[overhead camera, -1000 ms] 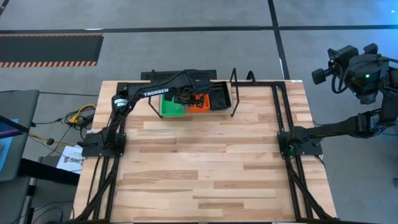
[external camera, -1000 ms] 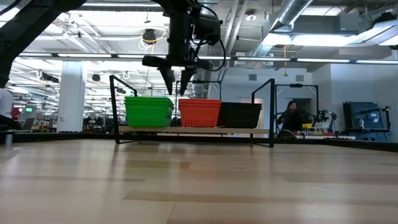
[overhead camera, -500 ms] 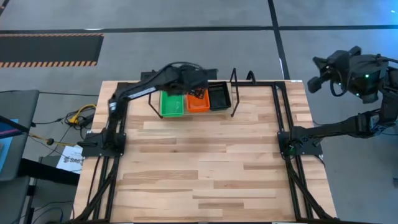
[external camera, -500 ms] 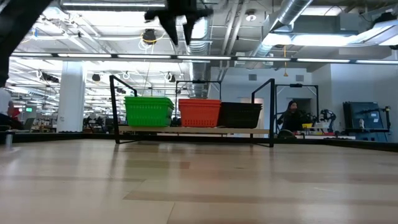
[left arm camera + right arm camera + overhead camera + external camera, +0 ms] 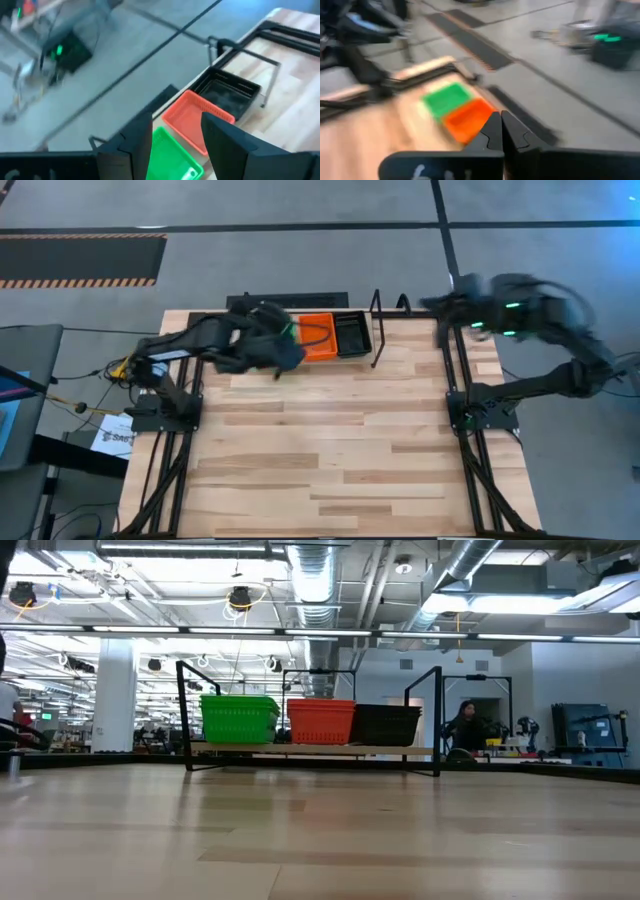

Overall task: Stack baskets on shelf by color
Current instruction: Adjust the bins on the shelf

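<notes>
The baskets stand in three stacks side by side on the shelf at the table's far edge: green, red-orange, black. Each stack rests by its bottom on the shelf deck between the end brackets. My left gripper is open and empty. It hangs high above the table, just near of the green stack, and its arm hides that stack in the high view. My right gripper is shut and empty, over the table's far right corner.
The black tube frame runs along the table's left and right sides. The wooden table top lies bare in front of the shelf. A person is in the room behind the table. Cables lie beside the table's left edge.
My left gripper has risen from just above the red-orange stack, gone out of the low view, and drawn back toward the table's left and near side, staying open. My right arm has swung in from beyond the table's right side toward its far right corner. The baskets have not moved.
</notes>
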Action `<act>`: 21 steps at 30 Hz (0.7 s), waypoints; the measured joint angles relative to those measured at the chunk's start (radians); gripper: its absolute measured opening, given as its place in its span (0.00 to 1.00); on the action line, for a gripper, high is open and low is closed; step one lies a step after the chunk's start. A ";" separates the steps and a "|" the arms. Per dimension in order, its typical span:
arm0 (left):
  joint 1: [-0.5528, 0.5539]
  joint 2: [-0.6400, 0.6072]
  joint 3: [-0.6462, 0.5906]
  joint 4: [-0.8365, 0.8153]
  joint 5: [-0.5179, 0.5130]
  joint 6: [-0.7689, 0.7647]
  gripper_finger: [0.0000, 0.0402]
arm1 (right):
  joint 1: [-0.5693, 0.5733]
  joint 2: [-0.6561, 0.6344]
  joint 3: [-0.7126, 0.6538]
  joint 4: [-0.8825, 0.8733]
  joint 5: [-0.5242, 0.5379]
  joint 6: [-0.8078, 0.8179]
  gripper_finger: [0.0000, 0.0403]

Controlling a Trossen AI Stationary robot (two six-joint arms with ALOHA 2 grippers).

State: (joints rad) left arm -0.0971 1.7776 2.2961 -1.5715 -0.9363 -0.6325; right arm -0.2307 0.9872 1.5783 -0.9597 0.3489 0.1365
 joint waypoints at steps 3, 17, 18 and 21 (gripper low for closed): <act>-0.067 -0.064 0.000 0.000 -0.039 0.095 0.39 | 0.065 0.085 -0.093 0.178 -0.071 0.032 0.00; -0.340 -0.541 -0.383 0.001 -0.069 -0.020 0.17 | 0.290 0.558 -0.087 0.581 -0.173 0.162 0.00; -0.357 -0.572 -0.438 0.001 -0.070 -0.049 0.14 | 0.285 0.587 -0.078 0.574 -0.184 0.176 0.00; -0.392 -0.648 -0.604 0.001 -0.067 -0.147 0.07 | 0.266 0.685 -0.035 0.575 -0.262 0.200 0.00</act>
State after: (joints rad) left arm -0.4888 1.1298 1.6918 -1.5704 -1.0032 -0.7791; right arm 0.0348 1.6725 1.5435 -0.3847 0.0873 0.3367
